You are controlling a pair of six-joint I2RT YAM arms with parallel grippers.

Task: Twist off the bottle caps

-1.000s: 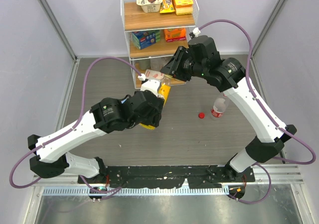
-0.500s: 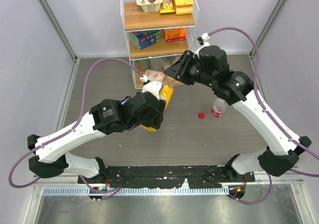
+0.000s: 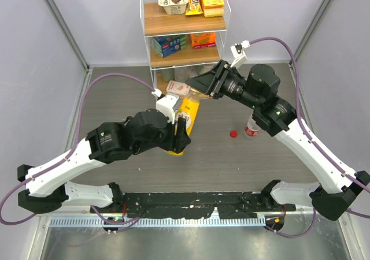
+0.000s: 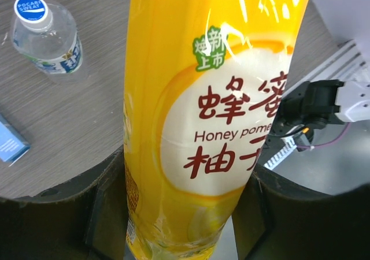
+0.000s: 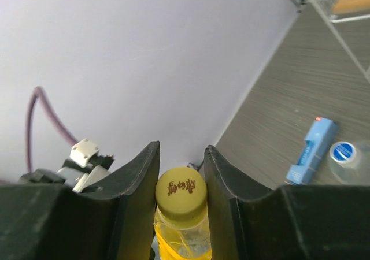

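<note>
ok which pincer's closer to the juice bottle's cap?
Right. The right pincer straddles the cap, a finger on each side. The left pincer grips the juice bottle lower down, round its labelled body.

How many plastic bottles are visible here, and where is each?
3. The juice bottle is in the left gripper; the red-label bottle is beside the red cap; the water bottle is on the table. More may be hidden.
</note>
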